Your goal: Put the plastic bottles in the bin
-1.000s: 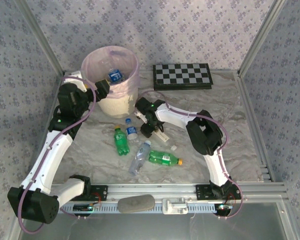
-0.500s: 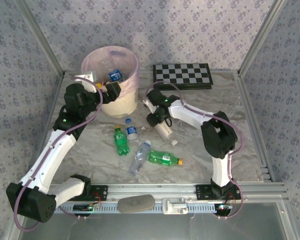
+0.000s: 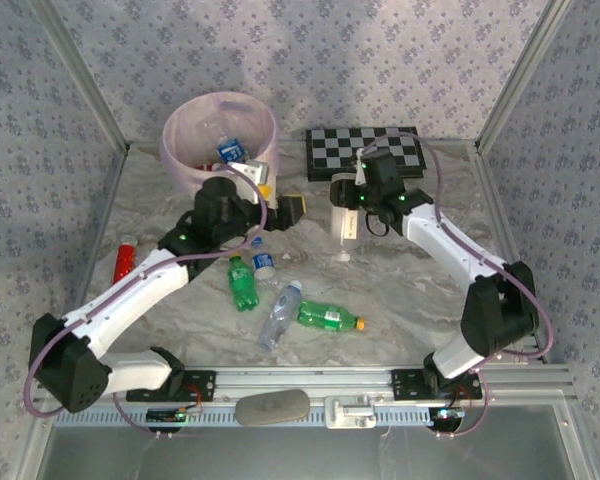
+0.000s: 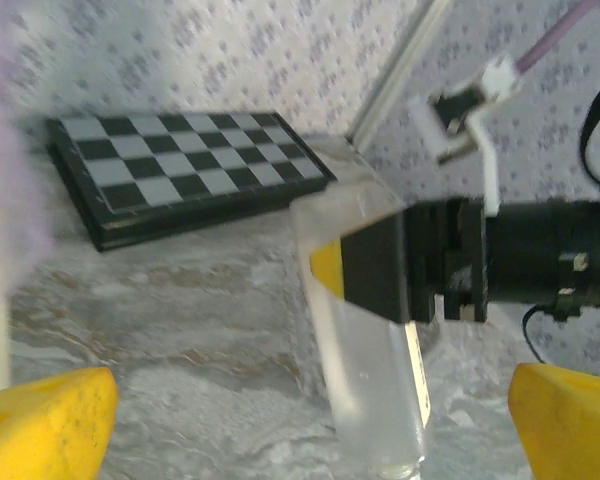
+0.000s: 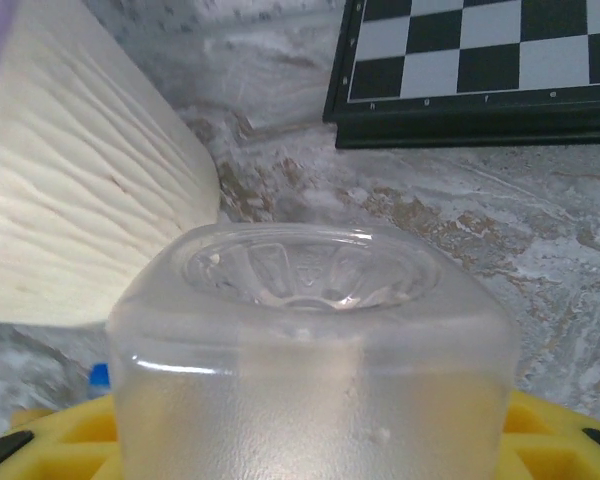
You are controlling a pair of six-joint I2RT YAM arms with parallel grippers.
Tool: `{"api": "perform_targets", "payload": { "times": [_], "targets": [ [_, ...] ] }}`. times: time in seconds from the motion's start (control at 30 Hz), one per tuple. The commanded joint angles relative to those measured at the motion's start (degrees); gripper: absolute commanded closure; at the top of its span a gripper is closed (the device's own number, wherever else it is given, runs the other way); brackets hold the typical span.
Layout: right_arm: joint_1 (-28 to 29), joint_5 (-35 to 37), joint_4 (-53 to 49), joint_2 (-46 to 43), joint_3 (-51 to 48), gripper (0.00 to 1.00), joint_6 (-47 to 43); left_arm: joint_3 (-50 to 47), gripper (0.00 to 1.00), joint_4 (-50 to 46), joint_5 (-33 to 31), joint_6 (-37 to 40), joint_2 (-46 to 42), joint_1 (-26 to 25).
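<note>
My right gripper (image 3: 347, 200) is clamped on a clear bottle (image 3: 345, 232), raised near the bin (image 3: 176, 160), not over it. My left gripper (image 3: 292, 208) is wide and empty. A blue-labelled bottle (image 3: 230, 150) is binned; at least four loose bottles (image 3: 327, 317) lie on the table (image 3: 420, 290), outstanding

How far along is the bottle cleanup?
Done: one blue-labelled bottle visible in the bin. In hand: right gripper shut on a clear bottle near the chessboard, not yet over the bin; left gripper open, empty. Left: on the table, a green bottle, a small blue-capped bottle, a flat-lying clear bottle, an orange-capped green bottle, plus what looks like a red bottle at its left edge.
</note>
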Motion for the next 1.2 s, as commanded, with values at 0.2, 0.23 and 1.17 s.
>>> {"api": "perform_targets", "payload": {
  "times": [0.2,0.23,1.17],
  "targets": [
    [-0.6,1.0,20.1,-12.3,-12.0,0.57,12.6,3.2,0.00,4.7,5.1,-3.9,8.1,-4.9],
    [-0.5,0.9,21.3,-12.9,-12.6,0.57,13.6,3.6,0.00,4.8,5.7,-4.1,8.8,-5.1],
    [3.6,-1.4,30.7,-14.1,-14.9,0.54,17.1,10.3,0.38,5.2,10.0,-3.7,19.1,-6.5]
  ]
}}
